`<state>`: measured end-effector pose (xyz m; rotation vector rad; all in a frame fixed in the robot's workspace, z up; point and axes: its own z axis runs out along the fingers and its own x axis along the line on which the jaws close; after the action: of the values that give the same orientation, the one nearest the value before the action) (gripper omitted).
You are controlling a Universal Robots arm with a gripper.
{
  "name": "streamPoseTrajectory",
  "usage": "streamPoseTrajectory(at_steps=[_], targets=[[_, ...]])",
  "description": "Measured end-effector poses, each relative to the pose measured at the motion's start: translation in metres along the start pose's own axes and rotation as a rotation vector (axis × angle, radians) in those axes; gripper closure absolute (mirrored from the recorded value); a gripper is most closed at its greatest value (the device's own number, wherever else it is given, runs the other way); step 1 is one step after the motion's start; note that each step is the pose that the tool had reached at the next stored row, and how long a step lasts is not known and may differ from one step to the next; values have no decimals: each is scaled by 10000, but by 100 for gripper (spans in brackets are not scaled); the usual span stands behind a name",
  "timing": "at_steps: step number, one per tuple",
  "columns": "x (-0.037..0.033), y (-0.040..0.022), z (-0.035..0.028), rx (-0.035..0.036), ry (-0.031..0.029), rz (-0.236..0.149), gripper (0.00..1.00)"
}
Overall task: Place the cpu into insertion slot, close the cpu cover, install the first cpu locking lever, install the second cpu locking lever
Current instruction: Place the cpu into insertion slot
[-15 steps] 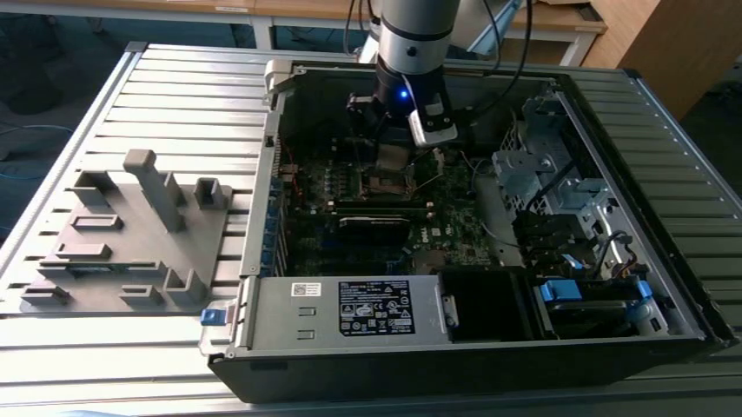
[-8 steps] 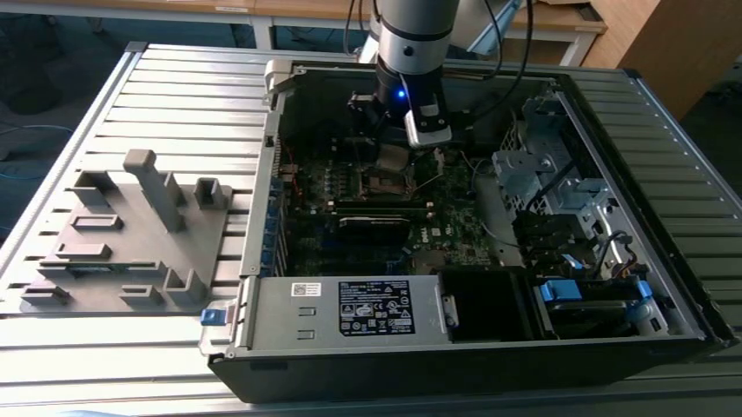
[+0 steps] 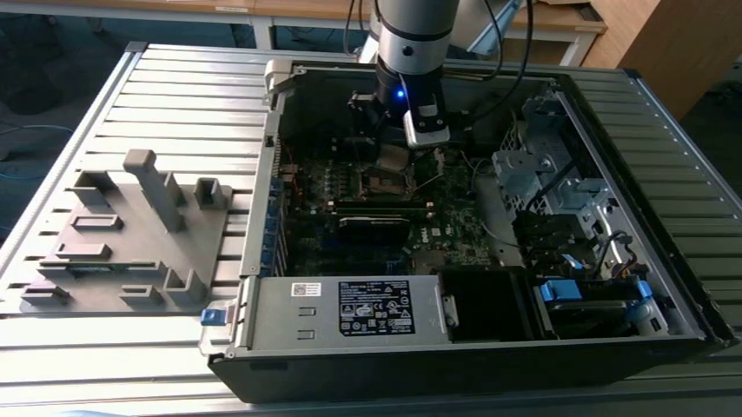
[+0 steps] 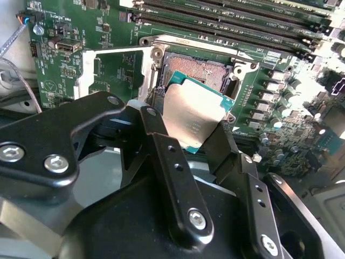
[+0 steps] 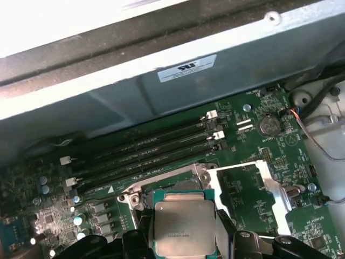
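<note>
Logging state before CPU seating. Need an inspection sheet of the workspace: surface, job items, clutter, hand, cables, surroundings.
Surface: ribbed metal table with an open computer case lying on it.
Job's things: cpu tilted over the insertion slot, not seated; cpu cover open beside the slot.
Clutter: grey fixture tray on the table, on the exterior view's left of the case.
Hand: hand shut on the cpu's edges.
Cables: thin wires at the board's edge, apart from the slot; black cables by the arm.
Surroundings: wooden furniture beyond the table.
</note>
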<state>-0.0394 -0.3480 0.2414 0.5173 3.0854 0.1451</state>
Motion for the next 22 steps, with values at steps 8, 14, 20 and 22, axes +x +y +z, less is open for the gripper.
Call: streamPoseTrajectory(at_steps=[8,14,20,22], targets=[[0,0,1,-7,-132,1423,46],[0,0,4,-14,-234,2512,46],[-1,-1,5,-19,-306,3289,46],[0,0,5,-19,-307,3293,46]])
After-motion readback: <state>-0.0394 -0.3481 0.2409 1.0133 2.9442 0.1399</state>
